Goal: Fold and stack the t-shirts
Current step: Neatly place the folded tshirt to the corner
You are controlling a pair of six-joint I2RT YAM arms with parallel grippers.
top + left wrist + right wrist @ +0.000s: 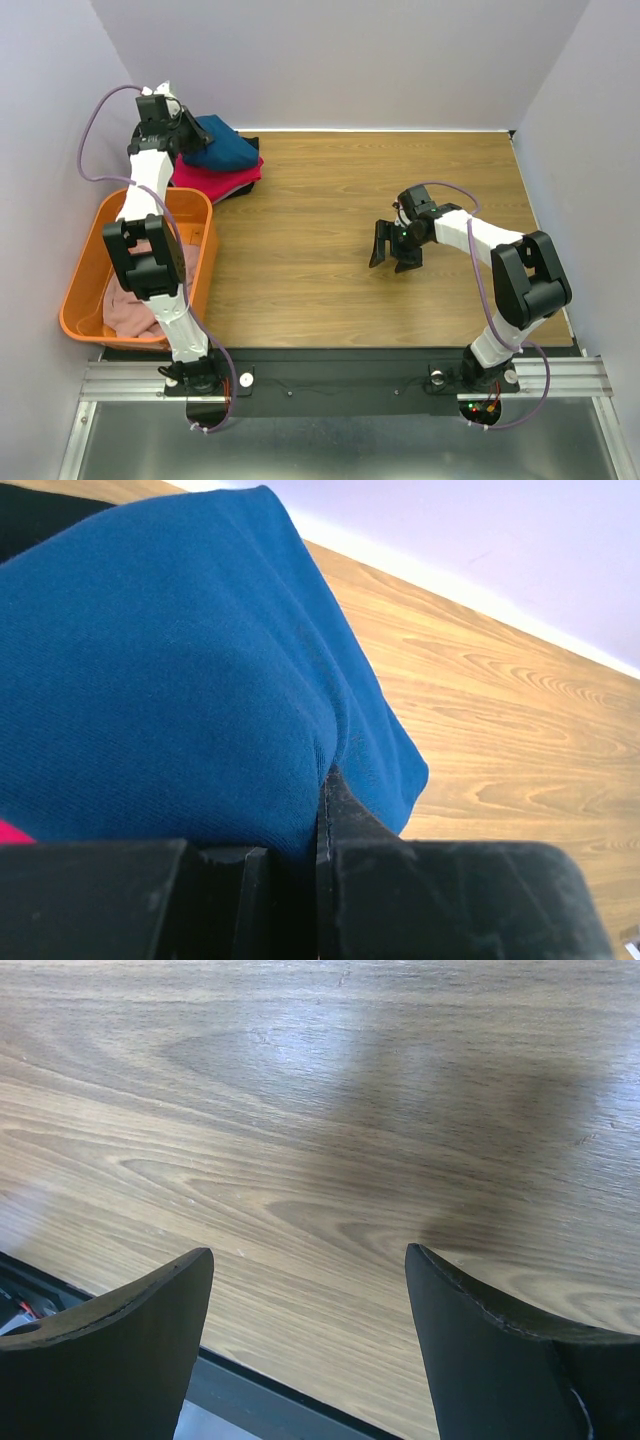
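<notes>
A folded navy blue t-shirt (225, 146) lies on top of a bright pink t-shirt (213, 181) at the table's far left, with a black edge under them. My left gripper (188, 128) is at the stack's left end. In the left wrist view it (325, 780) is shut on a fold of the navy blue t-shirt (180, 670); a sliver of the bright pink t-shirt (10, 832) shows below. A pale dusty-pink t-shirt (130, 306) lies crumpled in the orange basket (205, 250). My right gripper (393, 255) (310, 1270) is open and empty, low over bare wood.
The orange basket stands at the left table edge, with the left arm passing over it. White walls close the back and both sides. The table's front edge with its black rail (270, 1400) is well in front of the right gripper's fingers.
</notes>
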